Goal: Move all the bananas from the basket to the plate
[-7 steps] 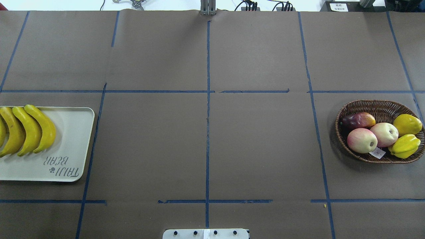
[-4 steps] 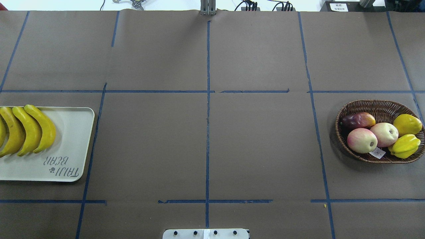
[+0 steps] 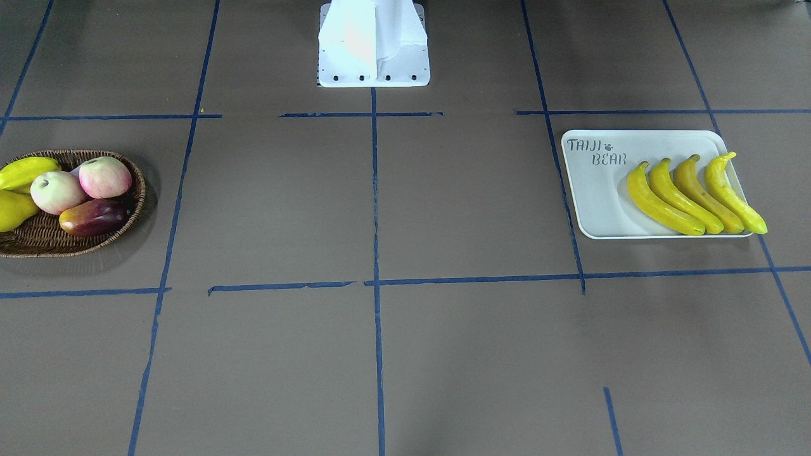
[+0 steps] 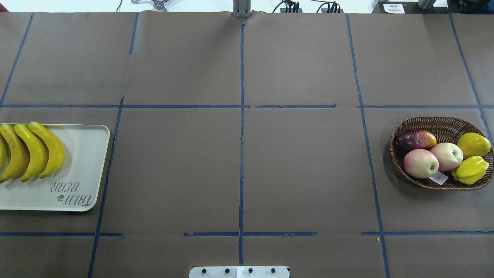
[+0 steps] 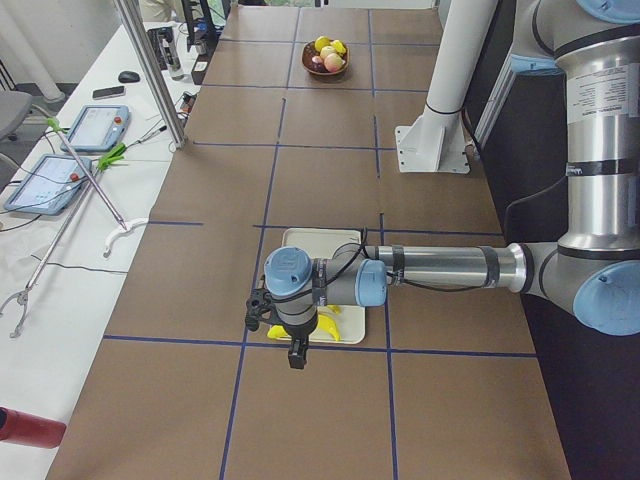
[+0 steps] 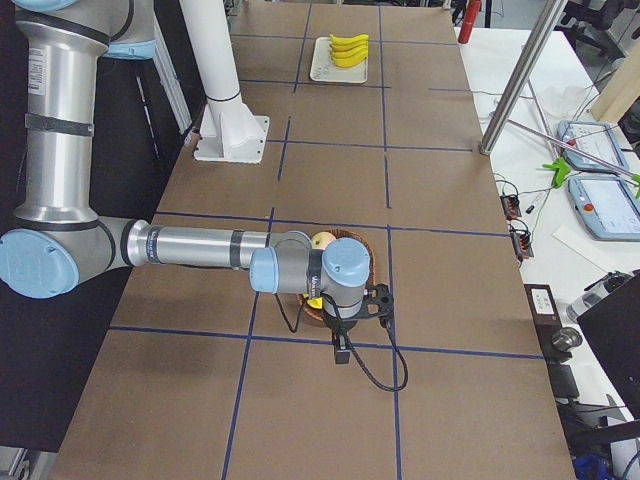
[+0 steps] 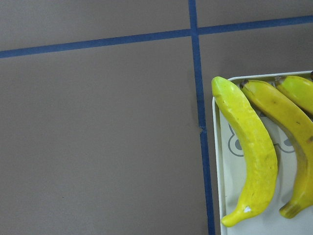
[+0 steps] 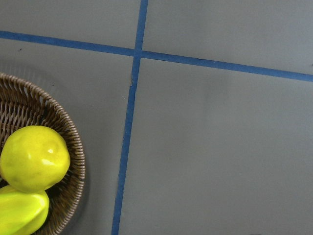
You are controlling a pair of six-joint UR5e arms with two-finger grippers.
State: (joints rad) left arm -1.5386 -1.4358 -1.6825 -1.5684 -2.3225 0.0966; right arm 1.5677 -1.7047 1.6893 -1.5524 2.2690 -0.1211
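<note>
Cream plate [image 3: 599, 206], "TAIJI BEAR" print [image 3: 596, 152], four bananas [image 3: 681, 199].

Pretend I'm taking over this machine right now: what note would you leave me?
Left gripper: above the edge of the plate; open or shut cannot be told.
Right gripper: by the basket; likewise unclear.
All four bananas lie side by side on the plate.
The basket holds only other fruit, no banana.
Done: the transfer looks complete. Left: seemingly nothing but parking the arms.
</note>
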